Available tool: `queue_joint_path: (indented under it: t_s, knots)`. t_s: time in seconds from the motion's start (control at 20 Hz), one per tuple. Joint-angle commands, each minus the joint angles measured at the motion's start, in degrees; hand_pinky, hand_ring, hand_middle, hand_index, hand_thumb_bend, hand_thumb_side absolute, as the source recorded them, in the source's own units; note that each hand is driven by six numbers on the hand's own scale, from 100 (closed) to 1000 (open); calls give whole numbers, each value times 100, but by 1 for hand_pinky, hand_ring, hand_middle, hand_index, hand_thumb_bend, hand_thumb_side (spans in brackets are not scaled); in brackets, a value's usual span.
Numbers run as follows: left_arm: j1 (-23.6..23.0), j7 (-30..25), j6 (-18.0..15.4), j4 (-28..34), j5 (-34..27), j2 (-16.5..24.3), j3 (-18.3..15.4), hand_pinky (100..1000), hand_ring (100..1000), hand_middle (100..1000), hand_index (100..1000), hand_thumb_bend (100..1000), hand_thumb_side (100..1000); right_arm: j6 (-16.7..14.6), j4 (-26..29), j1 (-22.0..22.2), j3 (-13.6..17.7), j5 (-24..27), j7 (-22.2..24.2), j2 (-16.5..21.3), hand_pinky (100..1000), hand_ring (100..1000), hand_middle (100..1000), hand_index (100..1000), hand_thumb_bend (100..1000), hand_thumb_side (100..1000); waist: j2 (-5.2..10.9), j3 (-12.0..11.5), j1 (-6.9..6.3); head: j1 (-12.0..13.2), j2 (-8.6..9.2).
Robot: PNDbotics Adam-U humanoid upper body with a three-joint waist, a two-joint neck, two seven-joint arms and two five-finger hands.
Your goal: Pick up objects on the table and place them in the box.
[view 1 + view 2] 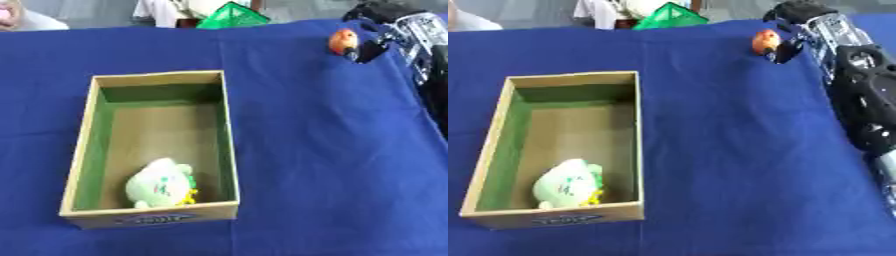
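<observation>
Where the right hand (791, 41) reaches the far table edge, its open fingers are beside a small orange object (765, 41), likely light and smooth; the box (226, 130) sits well apart.

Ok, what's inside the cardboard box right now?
The box holds a pale green plush toy at its near end, with something yellow beside it. What's beneath the toy is hidden.

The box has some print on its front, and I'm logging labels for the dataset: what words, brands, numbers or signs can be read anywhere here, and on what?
Cardboard box, near outer wall: a blue label, too blurred to read.
Pale green plush toy inside the box: faint marks on its front, no legible text.
Nothing else carries readable text.
</observation>
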State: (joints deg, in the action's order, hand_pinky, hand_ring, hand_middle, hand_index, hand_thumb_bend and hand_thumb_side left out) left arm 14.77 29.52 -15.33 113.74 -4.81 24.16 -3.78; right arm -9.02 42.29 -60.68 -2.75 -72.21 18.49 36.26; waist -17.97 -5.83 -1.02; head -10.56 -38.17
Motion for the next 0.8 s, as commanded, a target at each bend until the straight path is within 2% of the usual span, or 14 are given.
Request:
queue_joint_path:
  t_s: [0.05,0.3,0.35,0.4,0.5,0.8]
  knots:
    - [70,-9,0,85,-24,66,-44,750,847,725,755,236,807,116,-90,-160,109,-161,-46,83,818,904,864,922,205,252,84,-14,-10,-52,87]
    - [86,-21,2,85,-32,47,-36,749,847,725,754,230,811,321,-233,-165,238,-266,-201,57,816,899,860,919,190,257,28,-52,-47,-126,146]
    - [85,-21,3,85,-31,46,-37,749,848,725,754,230,812,332,-212,-113,248,-245,-246,119,813,895,855,916,172,207,16,-56,-51,-134,153]
    - [84,-21,4,85,-32,45,-37,749,848,725,754,229,813,339,-185,-62,254,-208,-285,177,813,895,855,916,177,261,7,-61,-53,-143,159]
    - [82,-24,8,85,-29,44,-36,749,848,725,753,226,815,399,-105,24,267,-124,-403,281,785,855,803,874,101,233,-11,-64,-57,-160,168]
    - [90,-37,11,85,-21,51,-30,750,848,726,754,226,815,639,154,112,242,196,-785,438,761,816,731,820,100,218,-25,-51,-56,-189,152]
